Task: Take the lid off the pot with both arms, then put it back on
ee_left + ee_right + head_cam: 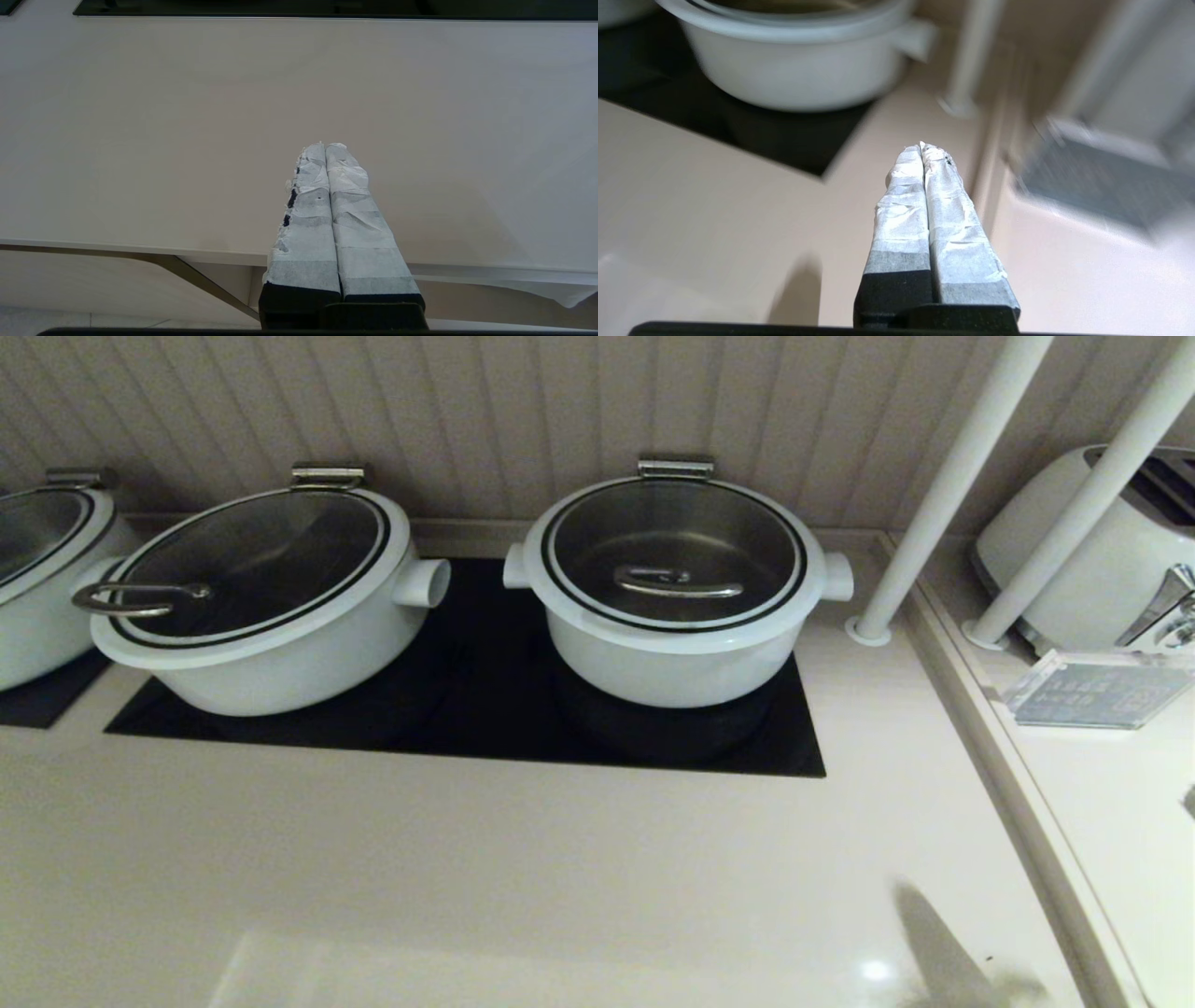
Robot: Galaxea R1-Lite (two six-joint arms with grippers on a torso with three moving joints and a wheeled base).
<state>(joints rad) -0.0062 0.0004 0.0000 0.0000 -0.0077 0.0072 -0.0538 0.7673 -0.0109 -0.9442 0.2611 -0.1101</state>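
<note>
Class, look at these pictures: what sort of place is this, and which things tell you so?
Probably a kitchen or buffet counter: lidded white pots stand on a black cooktop, and a toaster stands nearby.

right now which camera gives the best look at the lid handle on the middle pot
The head view: the lid and its metal handle show whole from above. The right wrist view catches only the pot wall and lid edge; the left wrist view shows neither.
</note>
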